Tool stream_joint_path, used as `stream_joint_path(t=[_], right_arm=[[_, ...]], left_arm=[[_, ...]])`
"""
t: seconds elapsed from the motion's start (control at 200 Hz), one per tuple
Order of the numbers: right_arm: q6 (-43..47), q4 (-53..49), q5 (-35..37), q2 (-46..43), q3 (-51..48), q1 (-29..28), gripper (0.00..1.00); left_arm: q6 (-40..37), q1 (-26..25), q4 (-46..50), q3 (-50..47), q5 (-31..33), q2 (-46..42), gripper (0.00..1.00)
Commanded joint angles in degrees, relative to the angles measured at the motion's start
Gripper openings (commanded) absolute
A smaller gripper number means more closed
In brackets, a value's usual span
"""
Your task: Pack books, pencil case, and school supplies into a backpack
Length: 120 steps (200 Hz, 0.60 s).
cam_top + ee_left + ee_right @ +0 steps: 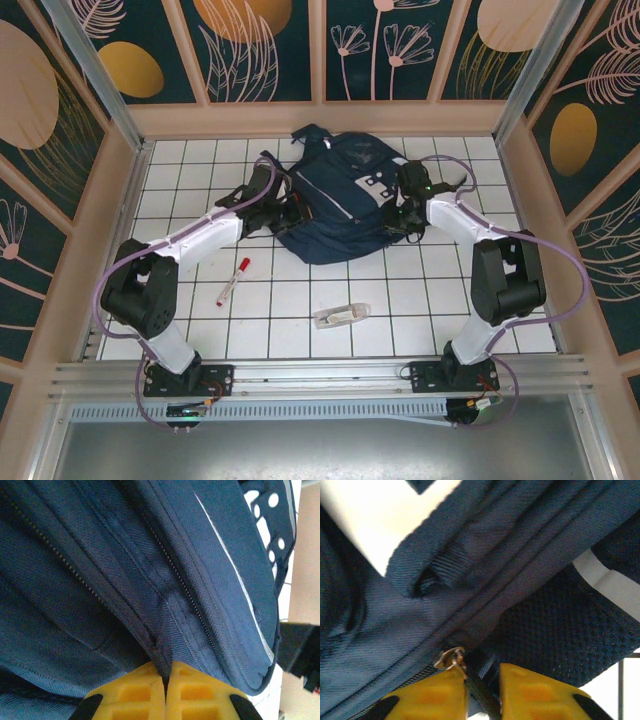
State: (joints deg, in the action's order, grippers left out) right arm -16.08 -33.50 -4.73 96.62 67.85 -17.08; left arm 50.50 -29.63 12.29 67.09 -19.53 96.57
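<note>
My left gripper [165, 672] was clenched on a seam fold of the backpack [340, 205], which lay far-centre on the table [280, 300]. My right gripper [482, 680] stood slightly parted at the zip pull [451, 659]; I couldn't tell whether it was gripping. The marker [232, 282] and clear case [341, 315] lay unpacked, so I judged the packing unfinished.

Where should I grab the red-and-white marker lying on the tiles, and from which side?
Take the marker at mid-barrel, coming straight down from above. It lies flat and diagonal on the table, red cap toward the backpack, with bare tiles all around it, so close across its thin width.
</note>
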Motion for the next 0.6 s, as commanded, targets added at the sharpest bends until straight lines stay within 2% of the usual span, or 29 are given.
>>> stream_joint_path(t=[0.0,0.115,0.245,0.425,0.465,0.525,0.596], right_arm=[[-0.6,0.0,5.9,-3.9,-0.4,3.2,0.27],[-3.0,0.8,1.7,-8.7,-2.3,3.5,0.36],[-6.2,1.0,-1.3,-12.5,-4.8,3.4,0.4],[-8.4,1.3,-4.5,-16.8,-7.6,2.7,0.43],[-8.3,0.8,-4.4,-16.8,-7.7,2.3,0.43],[-8.1,0.3,-3.6,-16.7,-7.9,1.9,0.44],[-8.3,0.0,-3.8,-16.7,-7.7,1.5,0.45]], left_arm=[[-3.9,-0.2,1.7,-1.4,-2.6,-3.7,0.04],[-6.3,-3.4,0.7,-3.2,-5.5,-4.0,0.2],[-12.5,-5.3,5.8,-1.0,-9.0,-3.2,0.24],[-21.2,-5.3,12.8,2.9,-9.3,-6.0,0.28],[-23.6,-5.4,15.0,4.6,-8.0,-6.7,0.28],[-27.3,-5.2,18.1,7.1,-2.7,-7.4,0.32],[-30.5,-4.4,20.3,9.1,4.7,-7.6,0.45]])
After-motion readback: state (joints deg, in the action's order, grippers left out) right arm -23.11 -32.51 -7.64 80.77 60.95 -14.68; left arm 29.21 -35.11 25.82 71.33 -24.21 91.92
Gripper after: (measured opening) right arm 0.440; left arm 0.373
